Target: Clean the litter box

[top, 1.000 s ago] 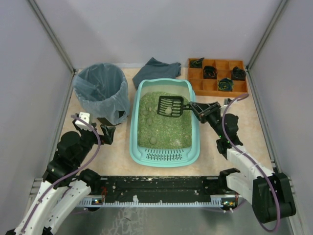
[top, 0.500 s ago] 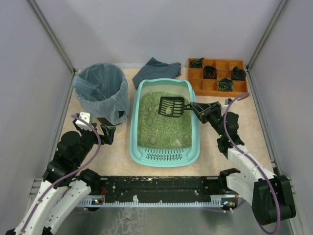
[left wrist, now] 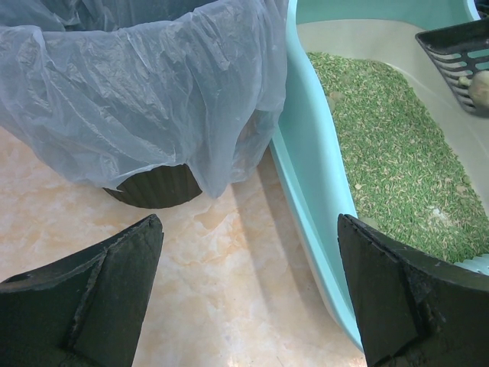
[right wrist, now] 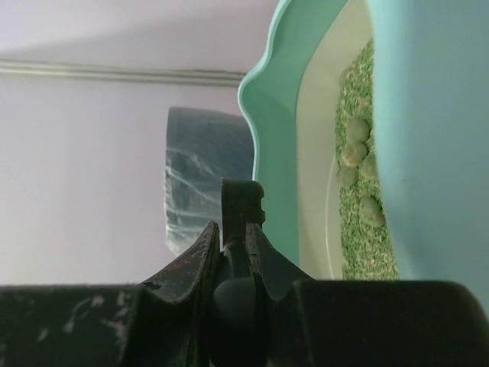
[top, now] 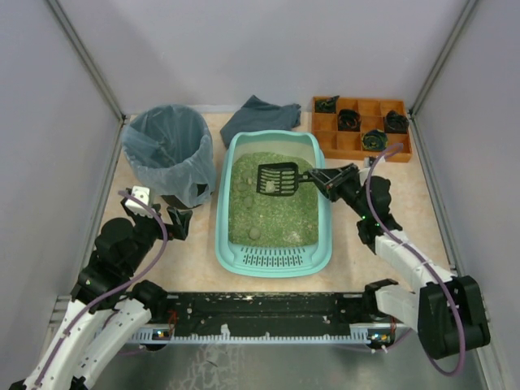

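The turquoise litter box lies mid-table, full of green litter with pale clumps, its grille at the near end. My right gripper is shut on the handle of a black slotted scoop, held over the far half of the litter with a pale clump in it. In the right wrist view the fingers pinch the handle beside the box rim. My left gripper is open and empty, well above the table between bin and box. The scoop shows at the left wrist view's top right.
A round bin lined with a bluish bag stands left of the litter box, close ahead of my left gripper. A grey cloth lies behind the box. An orange compartment tray with dark items sits at the back right.
My right gripper has carried the scoop, with the clump in it, slightly to the left over the litter. The left arm has not moved.
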